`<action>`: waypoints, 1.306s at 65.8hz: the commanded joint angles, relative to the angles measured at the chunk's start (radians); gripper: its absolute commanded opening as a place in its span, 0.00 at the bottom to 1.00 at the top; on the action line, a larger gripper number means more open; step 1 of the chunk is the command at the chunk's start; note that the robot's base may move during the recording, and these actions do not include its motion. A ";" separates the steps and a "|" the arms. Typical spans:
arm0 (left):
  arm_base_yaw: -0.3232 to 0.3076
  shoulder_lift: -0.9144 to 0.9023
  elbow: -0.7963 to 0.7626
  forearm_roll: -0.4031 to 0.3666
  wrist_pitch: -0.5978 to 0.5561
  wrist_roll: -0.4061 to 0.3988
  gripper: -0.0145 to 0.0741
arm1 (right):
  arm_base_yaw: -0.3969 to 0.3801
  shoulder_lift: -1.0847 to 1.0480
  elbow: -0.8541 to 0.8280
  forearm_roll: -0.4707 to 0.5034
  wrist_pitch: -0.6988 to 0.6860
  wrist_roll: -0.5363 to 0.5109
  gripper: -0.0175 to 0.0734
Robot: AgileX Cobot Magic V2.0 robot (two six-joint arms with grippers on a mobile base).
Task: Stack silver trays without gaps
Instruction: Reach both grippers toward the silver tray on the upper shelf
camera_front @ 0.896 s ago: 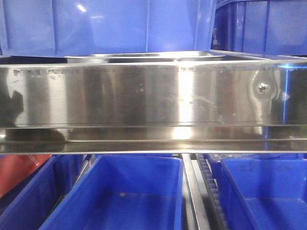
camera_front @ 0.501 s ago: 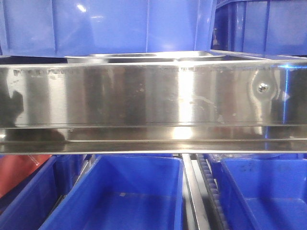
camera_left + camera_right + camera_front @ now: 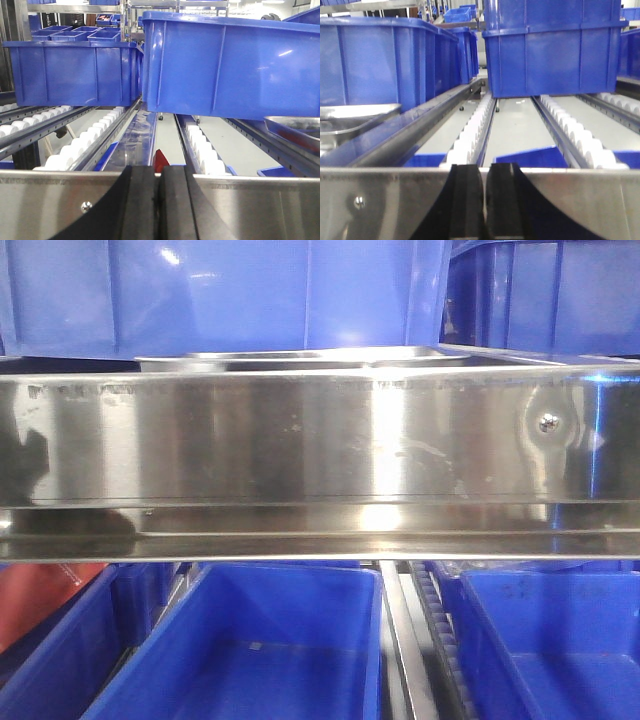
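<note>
One silver tray (image 3: 300, 358) shows only as a thin shiny rim just above the steel band in the front view. Its corner shows at the right edge of the left wrist view (image 3: 295, 127) and at the left edge of the right wrist view (image 3: 355, 117), lying on the roller shelf between the two arms. No second tray can be told apart. My left gripper (image 3: 159, 172) is shut and empty, its black fingers (image 3: 142, 200) in front of the steel band, left of the tray. My right gripper (image 3: 485, 172) is shut and empty, right of the tray.
A long steel band with a screw head (image 3: 547, 422) runs across the shelf front. Blue bins (image 3: 230, 65) (image 3: 555, 50) stand on the roller lanes behind. White rollers (image 3: 470, 135) line the lanes. More blue bins (image 3: 270, 650) sit on the level below.
</note>
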 commanded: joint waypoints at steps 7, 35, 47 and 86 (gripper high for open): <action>-0.005 -0.004 -0.004 0.002 -0.171 -0.005 0.17 | -0.004 -0.002 -0.003 0.004 -0.309 0.035 0.18; -0.005 0.060 -0.348 0.004 0.040 -0.005 0.17 | -0.004 0.072 -0.395 0.004 -0.117 0.154 0.18; -0.005 0.268 -0.558 0.004 0.246 -0.005 0.17 | -0.004 0.284 -0.614 0.004 0.213 0.154 0.18; -0.005 0.864 -0.843 -0.048 0.597 -0.005 0.17 | -0.004 0.952 -1.028 0.004 0.918 0.125 0.18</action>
